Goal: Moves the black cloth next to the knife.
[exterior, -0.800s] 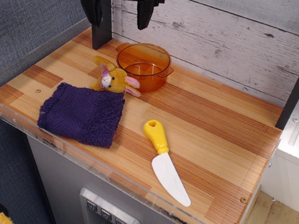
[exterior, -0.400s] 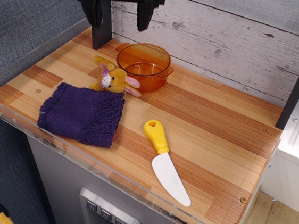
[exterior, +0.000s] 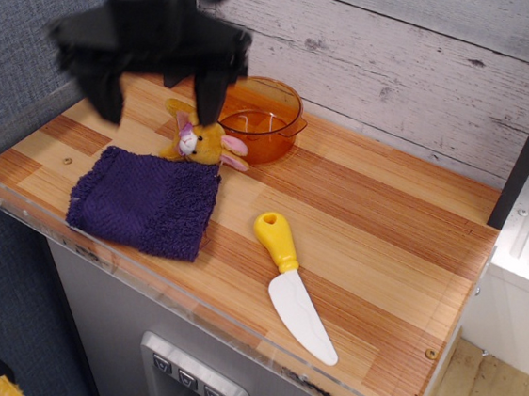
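The black cloth (exterior: 145, 202), a dark purple-navy fuzzy square, lies flat at the front left of the wooden table (exterior: 384, 230). The knife (exterior: 293, 284), with a yellow handle and white blade, lies to the cloth's right, a short gap away. My gripper (exterior: 157, 99) is blurred by motion, open and empty, hanging above the cloth's far edge with its two black fingers spread apart.
A small yellow plush rabbit (exterior: 204, 141) lies against the cloth's far edge. An orange transparent pot (exterior: 254, 115) stands behind it. A clear acrylic rim runs along the table's front and left edges. A black post stands at the right.
My gripper has come forward from the back of the table and shifted left and toward the cloth. The cloth, knife, rabbit and pot have not moved.
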Motion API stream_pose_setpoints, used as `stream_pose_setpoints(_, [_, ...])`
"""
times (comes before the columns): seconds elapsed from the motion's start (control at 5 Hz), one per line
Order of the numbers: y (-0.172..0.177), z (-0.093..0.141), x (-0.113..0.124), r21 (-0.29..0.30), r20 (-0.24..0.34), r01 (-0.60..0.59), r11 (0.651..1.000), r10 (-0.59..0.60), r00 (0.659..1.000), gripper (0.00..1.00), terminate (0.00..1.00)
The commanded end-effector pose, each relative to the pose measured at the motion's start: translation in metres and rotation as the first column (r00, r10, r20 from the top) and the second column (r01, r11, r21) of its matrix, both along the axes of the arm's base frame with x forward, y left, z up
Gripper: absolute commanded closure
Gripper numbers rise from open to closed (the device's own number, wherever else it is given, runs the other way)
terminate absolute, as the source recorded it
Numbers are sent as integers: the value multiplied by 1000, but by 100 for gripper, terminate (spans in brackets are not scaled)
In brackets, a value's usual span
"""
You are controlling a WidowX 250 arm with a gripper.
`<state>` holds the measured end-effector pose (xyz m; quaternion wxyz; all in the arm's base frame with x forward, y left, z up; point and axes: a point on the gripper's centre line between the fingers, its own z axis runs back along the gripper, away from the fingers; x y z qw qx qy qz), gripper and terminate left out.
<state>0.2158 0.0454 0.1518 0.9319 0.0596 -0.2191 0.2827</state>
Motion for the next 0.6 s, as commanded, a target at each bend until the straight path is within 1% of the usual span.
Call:
stream_pose_setpoints(0.0, [11,-11,-33,45,10,-33,998,33,999,0,0])
stream_pose_setpoints(0.2, [39,-27,-11,58,-10,-81,995,81,997,0,0])
stream_pose_setpoints(0.4, [64,-38,2,52,-24,-117,992,118,993,0,0])
